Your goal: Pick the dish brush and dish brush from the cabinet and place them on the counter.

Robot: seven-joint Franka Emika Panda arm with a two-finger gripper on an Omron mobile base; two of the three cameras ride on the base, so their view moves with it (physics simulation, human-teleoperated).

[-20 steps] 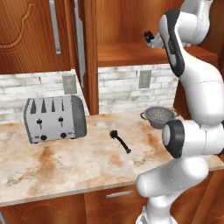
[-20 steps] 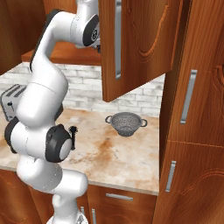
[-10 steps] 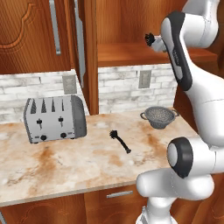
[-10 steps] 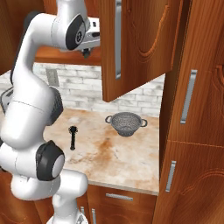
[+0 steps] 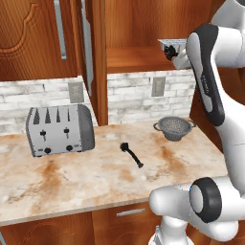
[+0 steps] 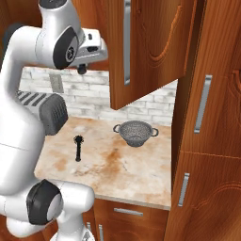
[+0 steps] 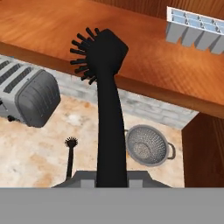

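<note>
One dish brush [image 7: 107,109] clamped in the gripper [image 7: 111,177], just off the cabinet shelf [image 7: 144,65] edge.
The second brush [image 5: 131,154] lies mid-counter [image 5: 72,182], open slab around it, between toaster [image 5: 60,130] and colander [image 5: 175,128]; ice-cube tray [image 7: 197,31] on the shelf.

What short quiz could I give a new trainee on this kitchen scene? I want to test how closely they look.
1. True or false: one dish brush already lies on the counter.
2. What does the gripper hold? A) colander B) second dish brush C) ice-cube tray
3. Fill in: the colander stands to the ___ of the toaster in the left base view.

Key: 1 true; 2 B; 3 right.
</note>
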